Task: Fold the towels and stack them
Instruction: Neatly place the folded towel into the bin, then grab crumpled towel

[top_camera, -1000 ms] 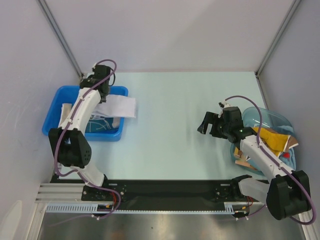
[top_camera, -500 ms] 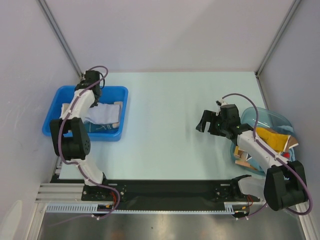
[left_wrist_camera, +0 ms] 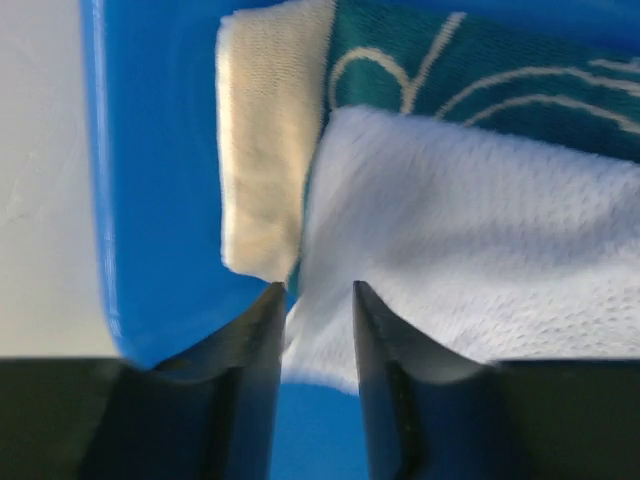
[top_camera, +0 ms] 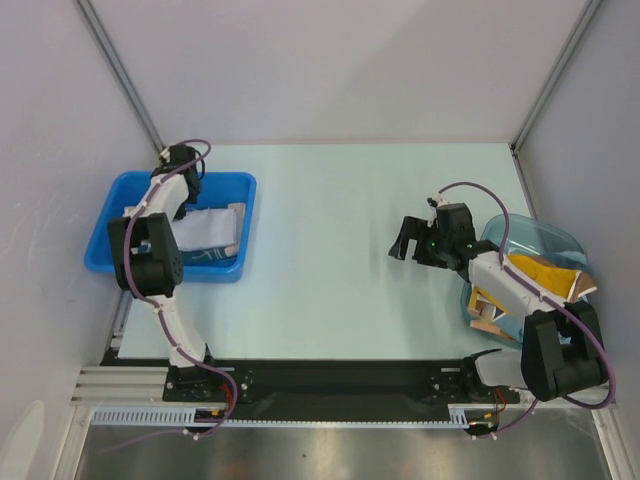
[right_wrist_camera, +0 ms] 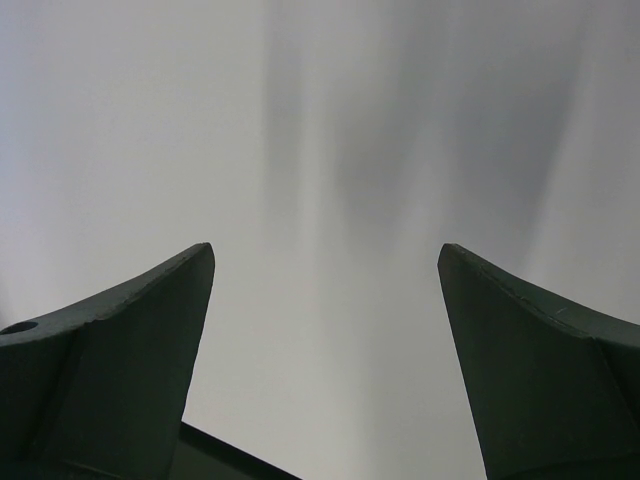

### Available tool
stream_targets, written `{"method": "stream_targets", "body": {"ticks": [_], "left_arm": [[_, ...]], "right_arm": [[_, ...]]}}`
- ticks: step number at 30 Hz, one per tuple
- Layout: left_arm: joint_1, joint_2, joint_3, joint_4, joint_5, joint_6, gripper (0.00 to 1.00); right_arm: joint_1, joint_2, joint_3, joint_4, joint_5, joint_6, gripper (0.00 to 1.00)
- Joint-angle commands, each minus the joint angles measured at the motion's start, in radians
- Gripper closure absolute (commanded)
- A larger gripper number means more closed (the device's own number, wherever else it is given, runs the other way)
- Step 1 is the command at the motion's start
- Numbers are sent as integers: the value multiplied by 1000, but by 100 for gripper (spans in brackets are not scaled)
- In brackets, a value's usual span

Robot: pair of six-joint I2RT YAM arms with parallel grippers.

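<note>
Overhead view, with two wrist close-ups. The left gripper (left_wrist_camera: 316, 292) reached into the far left corner of a blue bin (top_camera: 100, 240). Its two dark fingers (left_wrist_camera: 250, 380) stood a narrow gap apart. The near corner of the pale lavender-white towel (left_wrist_camera: 480, 250) lay right at the fingertips, partly in that gap, and the rest of the cloth spread away beyond them and to their right. The close-up was soft and blurred, but the fingers were opening and no longer pinched that corner.

The towel lay flat in the bin over the teal towel with white swirls (left_wrist_camera: 480, 70), which showed past its far edge. This reads as one folded piece laid on another to build the stack. A cream cloth edge (left_wrist_camera: 270, 150) showed just beyond the left finger, touching both towels.

The right gripper (top_camera: 408, 240) hung over the bare pale table (top_camera: 330, 220), well apart from any cloth. Its fingers (right_wrist_camera: 130, 340) were spread wide with nothing between them, only blank tabletop ahead. Behind it, toward the arm's base, a translucent blue basket (top_camera: 540, 235) held an orange towel (top_camera: 545, 272), crumpled and not yet folded. The wide-open, empty hand probably waited its turn, placed between the basket and the clear folding space.
</note>
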Motion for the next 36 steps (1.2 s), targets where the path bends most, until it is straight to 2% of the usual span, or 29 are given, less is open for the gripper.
{"method": "stream_targets", "body": {"ticks": [1,2,5,8,9,12,14,16,17,20,21,23,25,26,28,29,30,32,36], "left_arm": [[7,14,87,-33,-128,-39,54],[8,15,102,-48,-132,-57,41],[1,1,153,-105,-67,-132,22],[-5,-49,143,-85,86,-179,20],[-10,-60,126,-70,216,-198,20],[-51,-143,65,-21,413,-211,21],[-109,-189,44,-7,453,-219,20],[-154,-252,38,2,617,-243,19],[-201,-270,43,-1,682,-243,19],[-347,-336,63,-27,681,-239,16],[-385,-354,64,-34,646,-255,14],[-485,-429,48,-19,592,-263,0],[-550,-524,-9,45,601,-286,0],[-559,-560,-61,101,654,-304,0],[-562,-650,-119,168,717,-340,0],[-562,-672,-152,201,794,-343,0],[-561,-686,-195,237,819,-363,0],[-558,-686,-195,216,860,-361,0],[-559,-655,-193,174,900,-343,0]], "right_arm": [[-5,5,40,35,-4,-10,0],[-5,5,42,33,1,-12,0],[-3,8,68,10,19,-7,0],[11,-3,105,-21,44,-1,0],[12,-7,111,-33,50,1,0],[18,-3,160,-80,80,4,0],[18,20,238,-138,171,19,0],[17,34,285,-221,265,22,0],[5,46,315,-254,377,22,0],[-70,81,404,-393,571,50,0],[-104,89,427,-406,583,57,0],[-167,91,424,-412,605,99,0],[-257,86,398,-397,628,119,0],[-317,92,392,-412,677,145,0],[-365,98,389,-432,720,168,2],[-391,98,382,-441,725,183,4],[-418,97,375,-462,728,256,8],[-526,86,353,-481,659,327,10],[-604,92,349,-530,646,502,12]]}}
